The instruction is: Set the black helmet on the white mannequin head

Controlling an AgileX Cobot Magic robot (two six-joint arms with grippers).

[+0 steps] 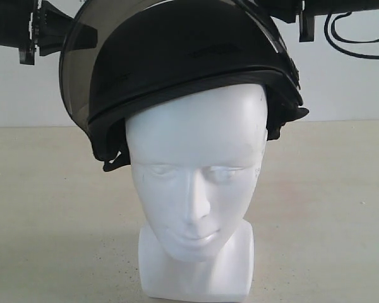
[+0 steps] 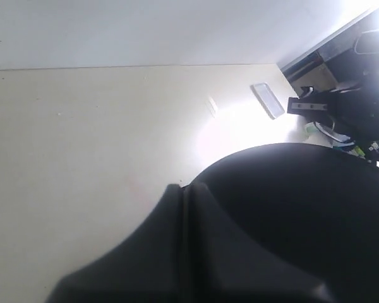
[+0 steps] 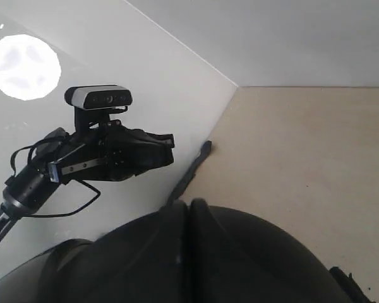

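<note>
The black helmet (image 1: 189, 57) sits tilted on top of the white mannequin head (image 1: 196, 164), its smoky visor (image 1: 76, 69) flipped up on the left and its rim across the forehead. The face and the squarish base (image 1: 196, 278) stay uncovered. My left gripper (image 1: 64, 28) is high at the visor's left edge. My right gripper (image 1: 305, 24) is high at the helmet's right. In the left wrist view the left gripper (image 2: 183, 189) has its fingers pressed together against the dark helmet (image 2: 303, 208). The right gripper (image 3: 188, 206) looks the same, shut above the helmet (image 3: 265, 252).
The beige tabletop (image 1: 50, 208) spreads around the head, with a white wall (image 1: 347, 88) behind. A black cable (image 1: 360, 38) loops at the upper right. Past the table's far end there is shelf clutter (image 2: 341, 95). The left arm with its camera (image 3: 101, 151) shows in the right wrist view.
</note>
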